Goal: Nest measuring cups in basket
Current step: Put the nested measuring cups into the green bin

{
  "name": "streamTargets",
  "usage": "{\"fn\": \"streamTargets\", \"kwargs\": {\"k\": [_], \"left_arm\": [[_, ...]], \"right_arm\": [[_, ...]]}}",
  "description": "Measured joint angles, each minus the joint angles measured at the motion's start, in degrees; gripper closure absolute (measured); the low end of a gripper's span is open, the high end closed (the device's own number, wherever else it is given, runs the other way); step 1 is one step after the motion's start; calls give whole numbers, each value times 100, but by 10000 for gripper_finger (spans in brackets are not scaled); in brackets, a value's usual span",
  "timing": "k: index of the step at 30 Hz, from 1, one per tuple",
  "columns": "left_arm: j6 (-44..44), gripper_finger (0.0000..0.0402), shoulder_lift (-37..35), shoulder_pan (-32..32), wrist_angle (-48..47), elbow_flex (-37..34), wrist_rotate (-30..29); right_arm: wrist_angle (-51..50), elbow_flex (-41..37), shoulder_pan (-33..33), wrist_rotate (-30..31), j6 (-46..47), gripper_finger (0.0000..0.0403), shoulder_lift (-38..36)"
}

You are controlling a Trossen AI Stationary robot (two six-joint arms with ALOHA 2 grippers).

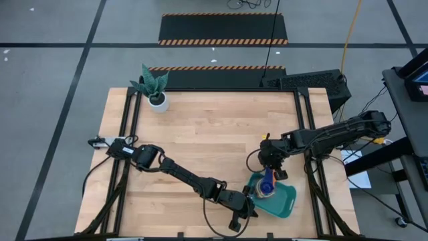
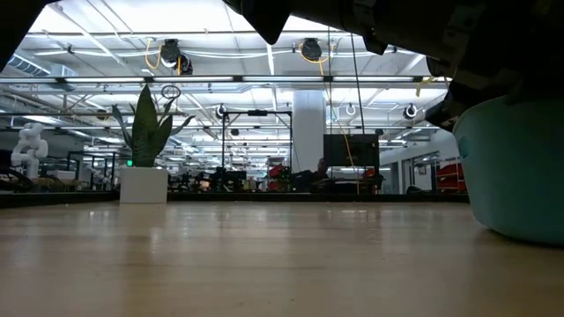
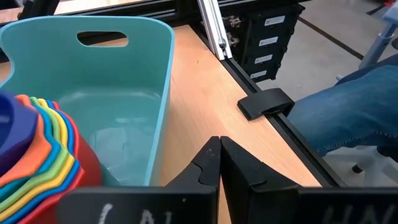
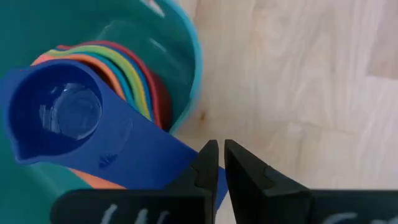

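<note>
From the high view, my right gripper [image 1: 269, 175] hangs at the basket's far rim, its tips just outside, with the stack of measuring cups [image 1: 267, 188] inside the basket. My left gripper [image 1: 249, 204] sits just beside the basket's near-left wall, outside it.

The low view gives me little: the basket [image 2: 515, 172] bulks at the right edge with dark arm parts above it, and the plant pot [image 2: 144, 185] stands far back. I can't see either set of fingertips here.

In the left wrist view, my left gripper [image 3: 219, 163] is closed and empty, its tips over bare table just outside the basket wall [image 3: 163, 93]. The nested cups [image 3: 43, 146] lie inside, off to one side of the fingers.

In the right wrist view, my right gripper [image 4: 219, 163] has its fingers pressed nearly together on the flat handle of the blue cup [image 4: 62, 115], which sits on top of the coloured stack, handle reaching over the basket rim [image 4: 194, 56].

I judge the nesting nearly done. To finish well, I'd check the blue cup is seated level in the stack before letting go, open slowly, then lift straight up so the fingers don't drag the handle and tip the pile.
</note>
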Motion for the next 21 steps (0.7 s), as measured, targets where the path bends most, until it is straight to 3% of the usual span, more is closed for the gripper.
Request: {"fn": "streamTargets", "kwargs": {"k": [11, 21], "left_arm": [[4, 387, 0, 0, 1, 0, 0], [2, 387, -2, -17, 10, 0, 0]], "right_arm": [[-169, 0, 382, -302, 752, 383, 0], [-139, 0, 448, 109, 1049, 383, -2]]}}
